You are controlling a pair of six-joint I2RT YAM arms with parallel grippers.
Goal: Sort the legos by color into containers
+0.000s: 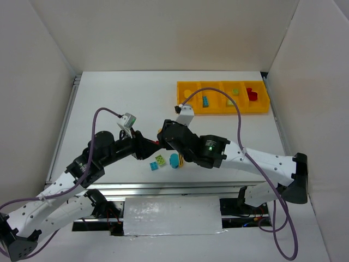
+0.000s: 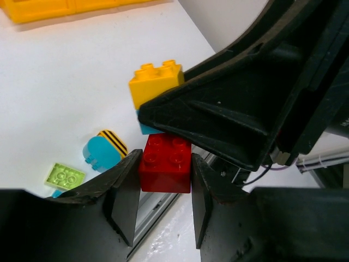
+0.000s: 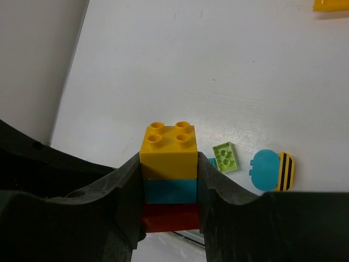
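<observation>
Right wrist view: the right gripper (image 3: 170, 188) was closed part-way on a three-brick stack, its jaws pressed against the sides of the blue brick (image 3: 170, 191), with the yellow brick (image 3: 168, 150) studs-up at the fingertips and the red brick (image 3: 170, 218) below the fingers.

Left wrist view: the left gripper (image 2: 163, 183) was closed just as narrowly on the red brick (image 2: 165, 170) alone, a pad on each side face. A right-gripper finger crossed directly ahead of it and hid most of the blue brick.

Top external view: both grippers met nose to nose above the table (image 1: 109, 98), the stack between them. A green plate (image 1: 160, 160) and a rounded blue brick (image 1: 174, 161) lay loose just beneath them. The tray (image 1: 223, 112) stood well apart, beyond the right gripper, with bricks already in several compartments.

Judged step: pulling red off blue so that each colour could be sorted.

Hazards:
- The yellow–blue joint might part first, since nothing clearly clamped the yellow brick; it would then drop.
- The left pads held only smooth side faces, so a straight pull could slip off the red brick.
- A twisting pull could bring the closely crossed fingers into contact.
- Loose bricks lay just below the left gripper, so a freed brick could fall among them.
</observation>
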